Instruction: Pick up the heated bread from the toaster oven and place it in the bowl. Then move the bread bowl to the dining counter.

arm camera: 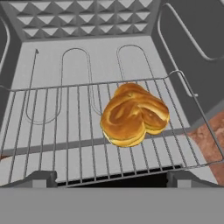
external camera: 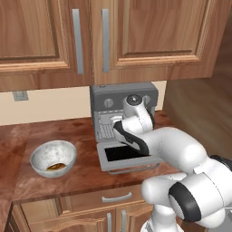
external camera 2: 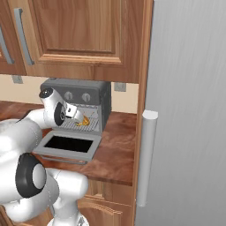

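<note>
Bread, one golden twisted piece, lies right of centre on the wire rack inside the toaster oven, at the middle of the hand view. No writing can be read on anything. The gripper sits at the oven's mouth with its two fingertips spread wide at the lower edge, grasping nothing, the bread between and beyond them. The oven's door hangs open flat, with three round knobs above. At lower left of the left base view, one speckled bowl stands on the counter, a small brown scrap inside.
</note>
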Tool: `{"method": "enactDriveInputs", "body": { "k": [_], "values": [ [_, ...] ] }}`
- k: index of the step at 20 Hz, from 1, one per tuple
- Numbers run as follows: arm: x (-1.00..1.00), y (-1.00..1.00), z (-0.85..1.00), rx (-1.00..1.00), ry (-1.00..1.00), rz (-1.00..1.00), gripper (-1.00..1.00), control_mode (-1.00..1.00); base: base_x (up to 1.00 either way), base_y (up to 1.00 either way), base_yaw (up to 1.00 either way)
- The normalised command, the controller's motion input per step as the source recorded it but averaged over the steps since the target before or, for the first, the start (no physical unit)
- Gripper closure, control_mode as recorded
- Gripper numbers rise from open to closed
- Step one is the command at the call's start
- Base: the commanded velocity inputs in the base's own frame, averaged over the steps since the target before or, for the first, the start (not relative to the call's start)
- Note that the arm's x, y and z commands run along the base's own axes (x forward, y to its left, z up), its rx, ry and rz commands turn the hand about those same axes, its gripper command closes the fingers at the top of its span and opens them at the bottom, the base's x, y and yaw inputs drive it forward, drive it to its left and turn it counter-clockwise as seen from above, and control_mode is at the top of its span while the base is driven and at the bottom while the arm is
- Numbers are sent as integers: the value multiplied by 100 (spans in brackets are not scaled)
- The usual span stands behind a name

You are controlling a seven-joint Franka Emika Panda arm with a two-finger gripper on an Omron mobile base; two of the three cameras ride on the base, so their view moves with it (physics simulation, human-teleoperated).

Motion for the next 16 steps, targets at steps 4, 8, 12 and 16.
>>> {"method": "enactDriveInputs", "body": {
  "k": [4,8,12,16],
  "values": [
    [0,0,0,0,0,0,-100,-100,0,0,0],
    [12,0,0,0,0,0,-100,-100,0,0,0],
    [35,0,0,0,0,-1,-100,-100,0,0,0],
    [36,0,0,0,0,-2,-100,-100,0,0,0]
  ]
}}
